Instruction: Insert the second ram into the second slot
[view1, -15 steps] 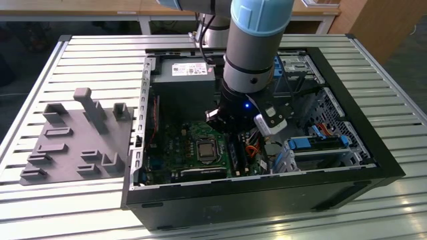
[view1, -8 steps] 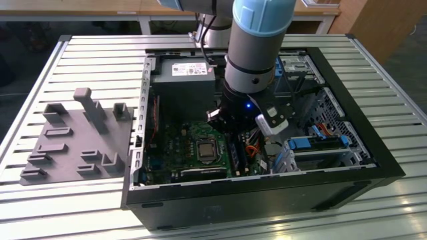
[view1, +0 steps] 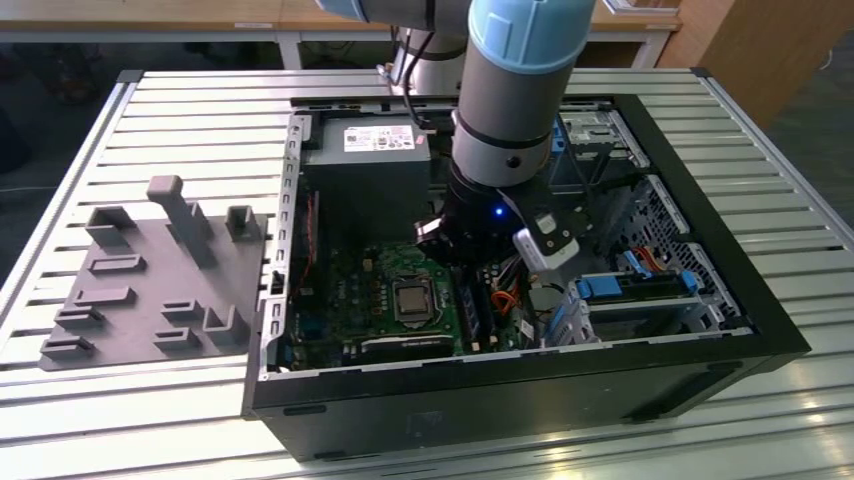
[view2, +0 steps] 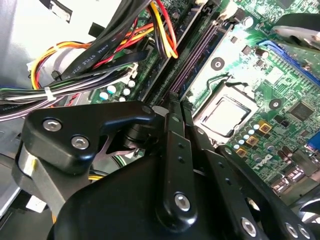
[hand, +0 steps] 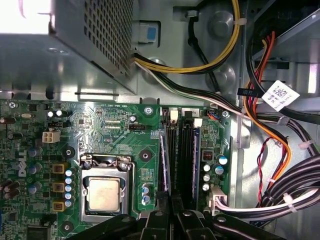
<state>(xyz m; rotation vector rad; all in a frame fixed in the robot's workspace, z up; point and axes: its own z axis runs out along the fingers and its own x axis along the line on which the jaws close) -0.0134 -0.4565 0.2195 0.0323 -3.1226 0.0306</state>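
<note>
We see the second ram (hand: 163, 160) edge-on, a thin blue strip in the slot bank just beside the CPU socket (hand: 103, 192); end effector (hand: 172, 205) pinches it, fingers nearly together; cable bundle (hand: 280, 165) crowds the other side

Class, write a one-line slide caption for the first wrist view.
Gripper at the memory slots of the motherboard, next to the processor socket.

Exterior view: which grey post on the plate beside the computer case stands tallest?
The slim post with the blocky head, near the far edge of the grey plate; it rises well above every other block there.
</note>
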